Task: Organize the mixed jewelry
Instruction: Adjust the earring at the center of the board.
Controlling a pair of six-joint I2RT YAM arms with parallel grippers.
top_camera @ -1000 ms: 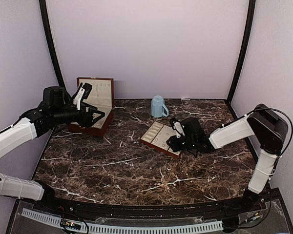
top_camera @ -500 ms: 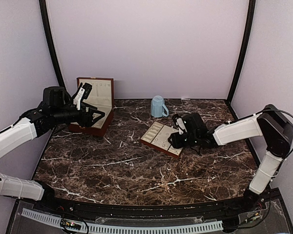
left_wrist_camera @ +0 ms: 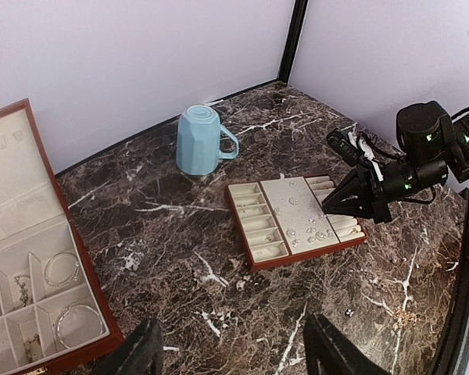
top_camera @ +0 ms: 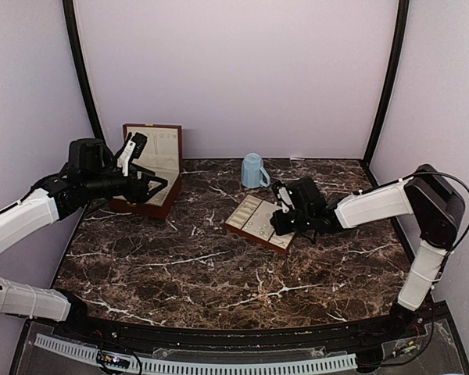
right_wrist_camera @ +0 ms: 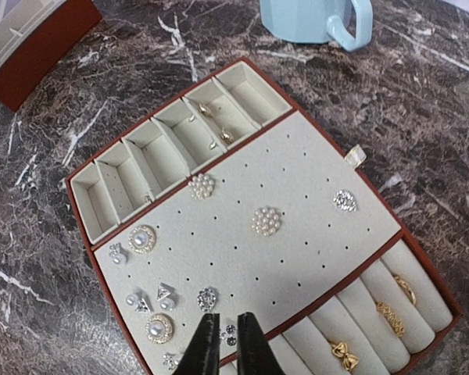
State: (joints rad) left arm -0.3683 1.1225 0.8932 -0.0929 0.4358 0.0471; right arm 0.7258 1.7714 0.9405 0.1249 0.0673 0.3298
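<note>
**Tray.** The tray (right_wrist_camera: 313, 234) is set flat on the desk (top_camera: 219, 273) and serves as the reference for all positions below.

**Mixed jewelry.** The mixed jewelry (right_wrist_camera: 266, 221) is found on the tray's perforated cream panel. Pearl clusters are spread across the middle of the panel, and smaller studs are gathered toward the tray's near corner. A few small pieces are seen in the row of narrow compartments along one side of the tray. Rings (right_wrist_camera: 391, 312) are seated in the padded rolls on the opposite side.

**Right hand.** The right hand (right_wrist_camera: 227, 320) is positioned over the tray's near edge. Its fingers are drawn narrow, with only a slim gap left between them. A tiny clear stud is seen in that gap. Whether it is gripped cannot be told.

**Left hand.** The left hand (left_wrist_camera: 234, 328) is held well apart from the tray, with the fingers spread wide and nothing between them.

**Other items.** A light-blue mug (right_wrist_camera: 309, 19) stands just beyond the tray's far side. A wooden box (left_wrist_camera: 31, 273) lies open well apart from the tray, and bangles are visible in it.
</note>
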